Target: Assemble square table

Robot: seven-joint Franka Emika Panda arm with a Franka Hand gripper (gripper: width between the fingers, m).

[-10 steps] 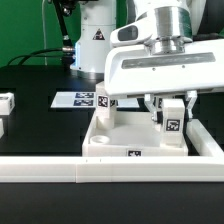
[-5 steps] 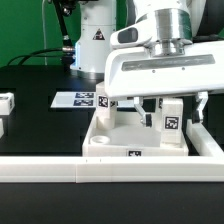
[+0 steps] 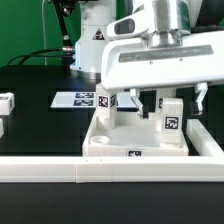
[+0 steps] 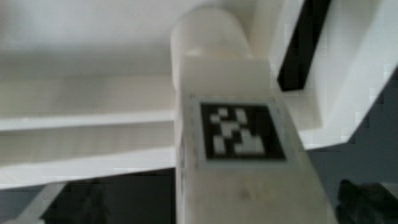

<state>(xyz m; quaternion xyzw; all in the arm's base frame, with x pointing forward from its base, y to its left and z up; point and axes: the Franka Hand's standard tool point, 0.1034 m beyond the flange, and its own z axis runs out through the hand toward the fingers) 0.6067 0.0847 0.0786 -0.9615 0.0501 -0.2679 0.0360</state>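
The large white plastic square slab with a raised rim [image 3: 170, 152], the top of the square table, is seen lying flat on the black table [image 3: 40, 85]. It sits toward five o'clock in the exterior view, just behind the long white border rail [image 3: 50, 170].

Three small white tagged block legs are found standing upright in it. The first leg [image 3: 104, 112] is at the slab's ten o'clock corner, and the second leg [image 3: 172, 120] [image 4: 231, 120] is toward four o'clock. The second leg is straddled by the claw [image 3: 176, 101]. Its fingers are spread, with clear space showing beside the block, so the claw is judged open and gripping nothing. Whether any leg is fully seated in its socket cannot be told.

At nine o'clock from the slab, well apart from it, a far loose block [image 3: 5, 101] and a near loose block [image 3: 2, 128] are cut off by the picture's edge. One of them is taken to be the remaining leg. The flat white marker board [image 3: 80, 100] lies at eleven o'clock.

The work is judged more than half done: three legs are placed, and one is yet to be fetched and set in the near left corner.
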